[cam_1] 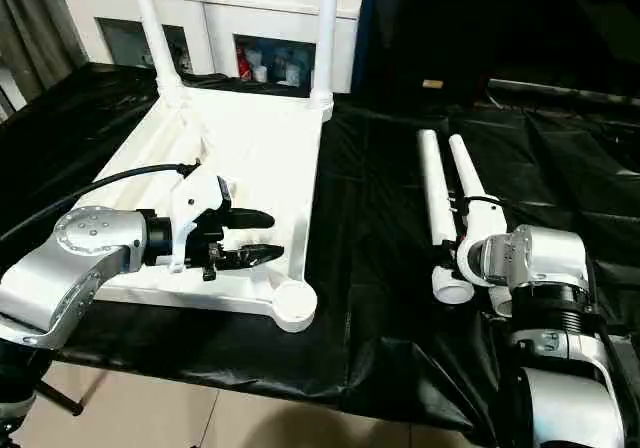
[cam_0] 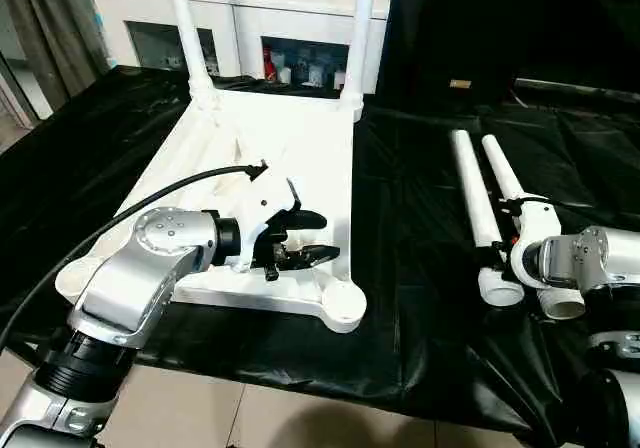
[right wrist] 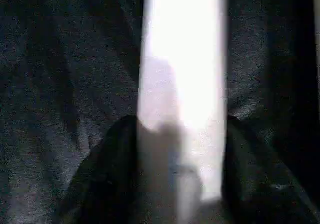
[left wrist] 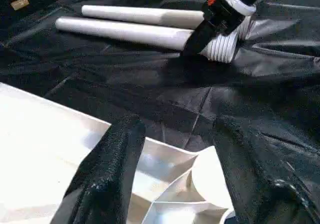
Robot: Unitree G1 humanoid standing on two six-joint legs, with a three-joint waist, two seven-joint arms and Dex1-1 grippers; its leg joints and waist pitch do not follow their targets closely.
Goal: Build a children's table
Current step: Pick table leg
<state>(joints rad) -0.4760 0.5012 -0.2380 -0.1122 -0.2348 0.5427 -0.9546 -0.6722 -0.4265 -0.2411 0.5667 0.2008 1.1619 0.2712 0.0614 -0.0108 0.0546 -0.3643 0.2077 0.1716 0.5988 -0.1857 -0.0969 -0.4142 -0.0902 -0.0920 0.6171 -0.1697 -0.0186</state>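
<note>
Even, fairly bright indoor light falls from above. The glossy black plastic table covering [cam_0: 420, 298] carries pale streaks of glare along its wrinkles. The white plastic ribbed tabletop [cam_0: 300, 158] is almost washed out. In the right wrist view, the white tapered tube leg [right wrist: 182, 84] is blown out and blurred, its surroundings dim.

Open black cloth [cam_0: 410, 268] separates tabletop [cam_0: 300, 138] from two loose legs [cam_0: 475, 198]; two upright legs [cam_0: 362, 38] block its far edge, left gripper [cam_0: 305, 238] occupies its near edge, right gripper [right wrist: 180, 184] apparently straddles one leg.
</note>
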